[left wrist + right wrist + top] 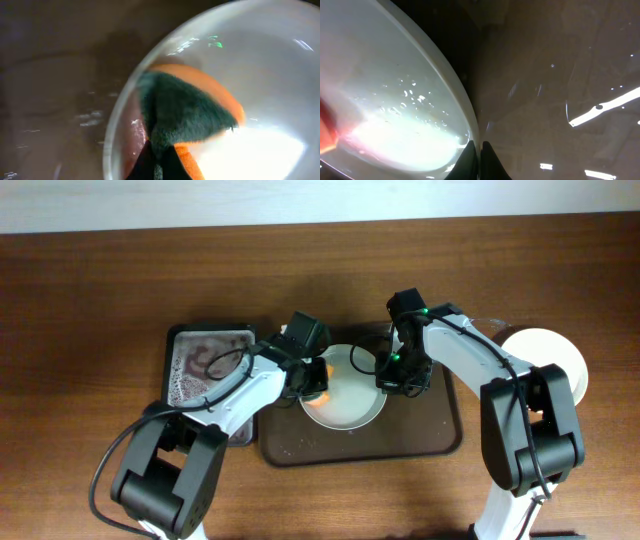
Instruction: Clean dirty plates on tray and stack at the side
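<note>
One white plate (pixel 345 405) lies flat near the middle of one brown tray (pixel 420 435), slightly toward the tray's 12 o'clock edge. Its rim is held at one point.

At 9 o'clock of the plate, the left hand (pixel 312 375) grips one sponge (pixel 316 383). In the left wrist view the sponge (pixel 185 105) shows an orange body and a dark green scouring face. It presses on the plate (pixel 270 75) just inside the rim, pinched at the bottom by the left hand (pixel 157 162).

At 3 o'clock of the plate, the right hand (pixel 390 378) is narrowed onto the rim. In the right wrist view its fingertips (pixel 476 157) nip the edge of the wet plate (pixel 385 90), with the tray (pixel 560 75) beyond.

Bare tray floor, dotted with droplets, runs along 6 o'clock of the plate and widens toward the 4 o'clock corner.

One dark basin (pixel 210 330) of foamy water touches the tray's 9 o'clock side. At the tray's 3 o'clock, apart from it, a white side pile (pixel 548 360) rests on the worktop (pixel 80 300). How many plates it holds cannot be told from above. Two arms are present.
</note>
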